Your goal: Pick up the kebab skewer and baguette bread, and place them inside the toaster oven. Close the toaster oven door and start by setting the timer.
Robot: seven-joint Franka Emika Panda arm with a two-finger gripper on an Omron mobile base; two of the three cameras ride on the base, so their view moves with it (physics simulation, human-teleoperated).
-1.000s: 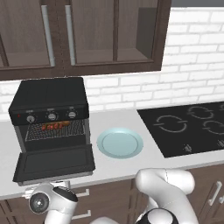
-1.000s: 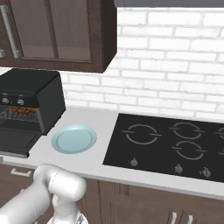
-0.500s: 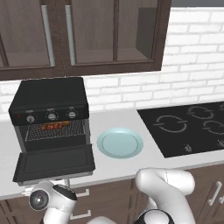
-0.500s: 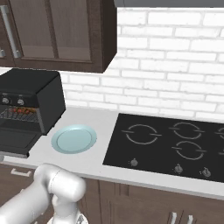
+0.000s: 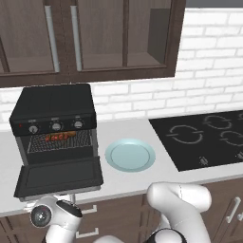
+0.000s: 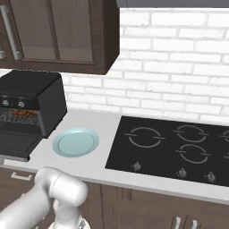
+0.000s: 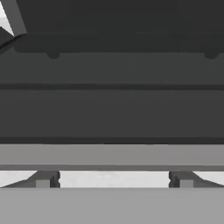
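Observation:
The black toaster oven (image 5: 53, 111) stands at the counter's left end, also at the left edge of the right base view (image 6: 27, 96). Its door (image 5: 59, 176) lies folded down flat over the counter's front edge. On the wire rack inside lies the kebab skewer (image 5: 57, 137), red and brown chunks in a row. The baguette bread I cannot tell apart in there. My gripper (image 5: 56, 206) hangs just below the door's front edge, fingers spread apart. The hand view looks up close at the door's dark panel (image 7: 112, 109) and its grey handle bar (image 7: 112, 155).
An empty pale blue plate (image 5: 130, 154) sits on the counter right of the oven. A flat black cooktop (image 5: 204, 137) fills the counter's right side. Dark wall cabinets (image 5: 95, 38) hang above the oven, and drawer fronts run under the counter edge.

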